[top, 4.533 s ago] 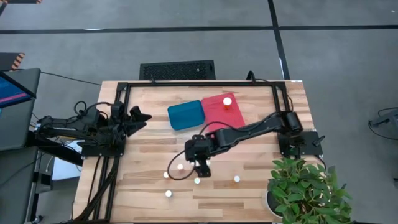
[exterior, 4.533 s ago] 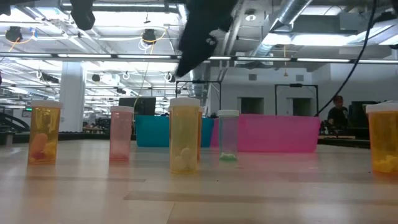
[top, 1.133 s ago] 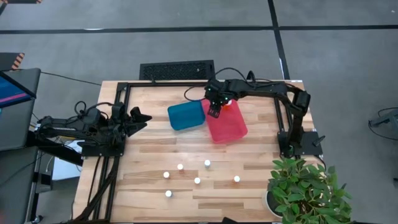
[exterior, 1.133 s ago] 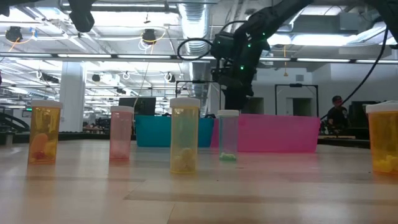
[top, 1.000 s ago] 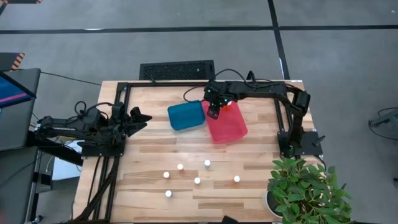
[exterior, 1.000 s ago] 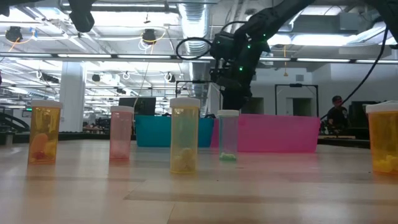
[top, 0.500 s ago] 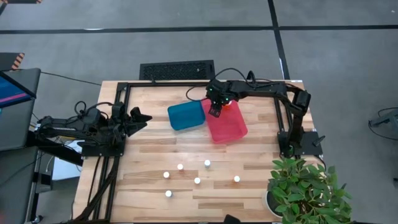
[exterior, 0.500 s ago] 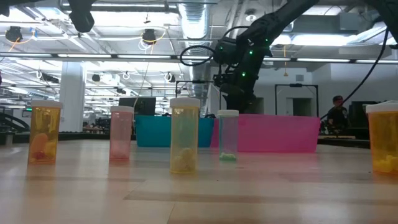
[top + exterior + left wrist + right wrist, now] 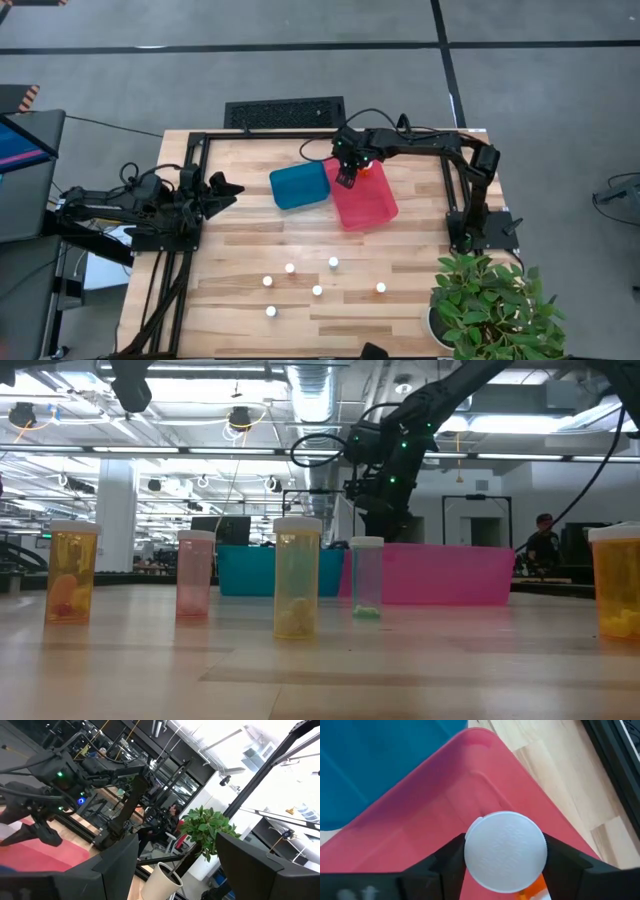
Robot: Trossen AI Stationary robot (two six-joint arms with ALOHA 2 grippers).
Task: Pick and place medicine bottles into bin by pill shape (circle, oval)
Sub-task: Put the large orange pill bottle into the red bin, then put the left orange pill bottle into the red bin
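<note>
Over the red bin (image 9: 420, 835), right at the corner nearest the blue bin (image 9: 299, 185), is where the bottle (image 9: 506, 851) sits at the moment. It's between the two fingers of the right claw (image 9: 346, 176), white cap up toward the wrist camera and a sliver of orange body showing below. The fingers sit against the cap on either side, parted only about as wide as the cap, so it looks gripped or just about to be let go, can't call it tighter than that.

Handling-wise I'd guess these are light, stiff plastic with smooth sides, so a bit slippery and easy to tip. Squeezing across the cap or just under it seems the safe hold, and they shouldn't break from a short drop.

Can see another bottle in the red bin from the wrist view, and the blue one looks bare inside from above. Six more bottles (image 9: 333, 263) stand on the surface (image 9: 420, 250) nearer the front, well apart from both bins.

Left claw (image 9: 222, 189) is parked off at its side, fingers spread, holding nothing.
</note>
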